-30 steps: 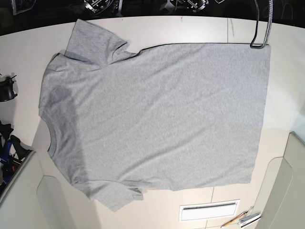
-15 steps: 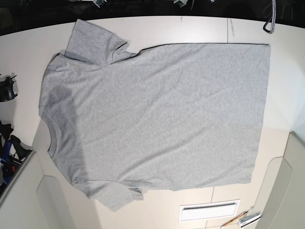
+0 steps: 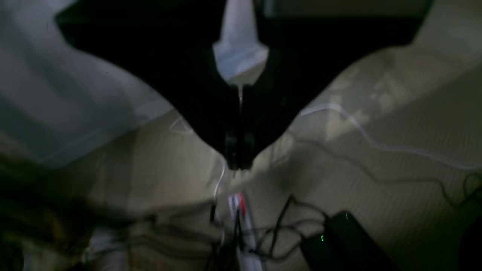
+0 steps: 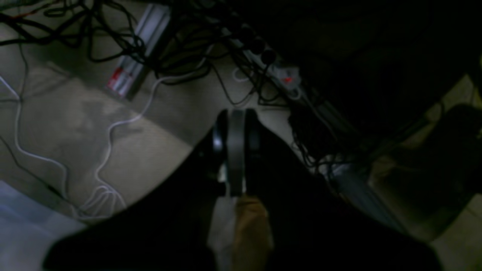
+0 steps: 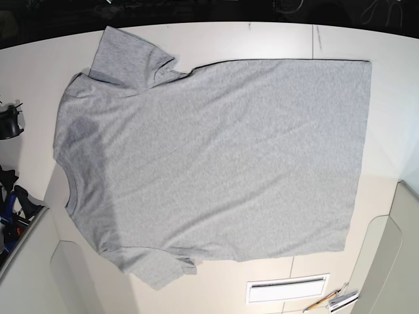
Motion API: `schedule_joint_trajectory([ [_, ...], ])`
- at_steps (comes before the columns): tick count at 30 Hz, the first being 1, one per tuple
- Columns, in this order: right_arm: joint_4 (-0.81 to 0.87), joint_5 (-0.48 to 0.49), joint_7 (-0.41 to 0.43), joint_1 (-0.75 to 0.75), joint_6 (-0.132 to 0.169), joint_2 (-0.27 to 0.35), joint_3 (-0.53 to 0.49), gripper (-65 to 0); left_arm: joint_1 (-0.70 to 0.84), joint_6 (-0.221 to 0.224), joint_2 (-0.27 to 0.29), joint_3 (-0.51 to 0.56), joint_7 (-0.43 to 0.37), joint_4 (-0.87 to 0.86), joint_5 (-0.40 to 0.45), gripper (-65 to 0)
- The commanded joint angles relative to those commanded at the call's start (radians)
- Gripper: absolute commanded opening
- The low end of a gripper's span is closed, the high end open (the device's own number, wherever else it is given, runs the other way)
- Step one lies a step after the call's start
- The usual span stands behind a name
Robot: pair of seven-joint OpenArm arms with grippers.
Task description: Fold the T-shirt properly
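Note:
The heather-grey T-shirt lies spread flat on the white table, plain side up. Its neck points to the left and its hem to the right. One sleeve is at the top left, the other at the bottom left. No gripper shows in the base view. In the left wrist view my left gripper is a dark shape with its jaws together, holding nothing, over a floor with cables. In the right wrist view my right gripper is also shut and empty, over floor and cables. The T-shirt is not clearly seen in either wrist view.
A white vent slot and a small pen-like item lie near the table's front edge. Black gear stands at the left edge. Cables and a power strip lie on the floor below.
The cable loop that hung at the shirt's top right corner has lifted up and out of the base view. The arm parts along the top edge have also gone. The T-shirt has not moved.

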Motion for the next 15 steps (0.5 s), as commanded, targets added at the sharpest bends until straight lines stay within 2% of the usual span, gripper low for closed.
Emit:
schedule_joint_trajectory([
  [2, 0.028, 0.000, -0.003, -0.025, 0.011, 0.019, 0.001, -65.0, 0.058, 0.027, -0.017, -0.007, 0.000, 0.054, 0.000, -65.0],
  [5, 0.083, 0.000, -0.003, -0.077, 0.052, 0.063, 0.001, -65.0, 0.151, 0.033, -0.037, -0.047, 0.001, 0.148, 0.000, -65.0],
  [8, 0.151, 0.000, -0.003, -0.134, 0.051, 0.112, 0.001, -65.0, 0.252, 0.032, -0.039, -0.134, 0.001, 0.238, 0.000, -65.0],
  [12, 0.238, 0.000, -0.003, -0.195, 0.051, 0.177, 0.002, -65.0, 0.386, -0.043, -0.039, -0.265, 0.010, 0.353, -0.001, -65.0],
  [15, 0.302, 0.000, -0.009, -0.242, 0.051, 0.224, 0.014, -65.0, 0.486, -0.050, -0.039, -0.356, 0.012, 0.452, -0.001, -65.0],
])
